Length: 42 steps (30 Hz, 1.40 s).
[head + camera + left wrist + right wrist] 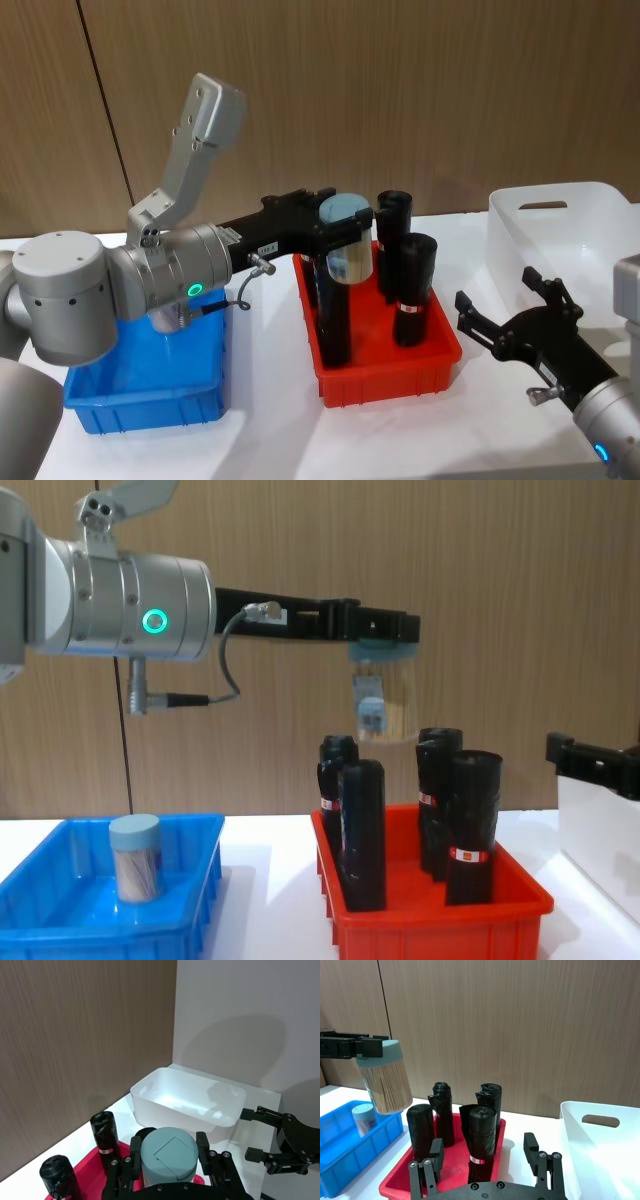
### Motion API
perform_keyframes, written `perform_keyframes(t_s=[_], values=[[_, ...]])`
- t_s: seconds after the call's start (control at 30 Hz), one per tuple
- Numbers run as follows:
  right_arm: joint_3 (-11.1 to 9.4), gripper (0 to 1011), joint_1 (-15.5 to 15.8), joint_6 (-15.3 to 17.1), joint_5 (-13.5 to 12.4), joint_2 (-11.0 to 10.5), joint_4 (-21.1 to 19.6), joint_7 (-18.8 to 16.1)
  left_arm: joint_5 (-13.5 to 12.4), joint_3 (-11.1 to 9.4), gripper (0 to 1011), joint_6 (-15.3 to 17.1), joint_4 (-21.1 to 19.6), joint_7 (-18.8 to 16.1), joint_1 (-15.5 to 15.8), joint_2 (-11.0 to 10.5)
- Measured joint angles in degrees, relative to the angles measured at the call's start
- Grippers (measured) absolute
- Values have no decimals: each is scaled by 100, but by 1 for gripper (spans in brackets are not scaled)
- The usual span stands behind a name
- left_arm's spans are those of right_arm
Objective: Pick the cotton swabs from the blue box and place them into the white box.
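Chest view: jaws of left gripper [385,628] clamped on the lid of a cotton swabs jar [385,702], hanging high over red bin [440,925], short of white box [600,240]. Idle right gripper [497,290] beside that box, jaws apart. Risk: lid-only hold, jar could slip among black cylinders [470,820]

Scene under bright, diffuse indoor light. Broad, soft-edged shadows fall on the grey wall [240,1025] behind the white box [150,1110], whose floor carries a pale glare. A fainter sheen lies on the floor of the blue box [150,405].
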<state>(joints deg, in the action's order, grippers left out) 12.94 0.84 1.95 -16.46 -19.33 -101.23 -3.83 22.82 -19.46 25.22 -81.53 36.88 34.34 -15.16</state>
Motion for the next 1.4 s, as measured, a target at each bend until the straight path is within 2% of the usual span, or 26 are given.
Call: perform_keyframes(t_s=[0.23,0.53,1.07,1.4], values=[[-3,1002,-11,19,25,-1,0,-23,-11,-15,669,38,59,61,67,36],[-6,1002,-134,295,278,-27,14,-197,-18,-23,669,65,98,106,115,61],[28,1002,-654,1066,717,-6,122,-1056,-25,-32,669,84,124,135,145,75],[46,1002,-910,1366,730,69,172,-1397,-25,-32,669,88,130,141,150,80]])
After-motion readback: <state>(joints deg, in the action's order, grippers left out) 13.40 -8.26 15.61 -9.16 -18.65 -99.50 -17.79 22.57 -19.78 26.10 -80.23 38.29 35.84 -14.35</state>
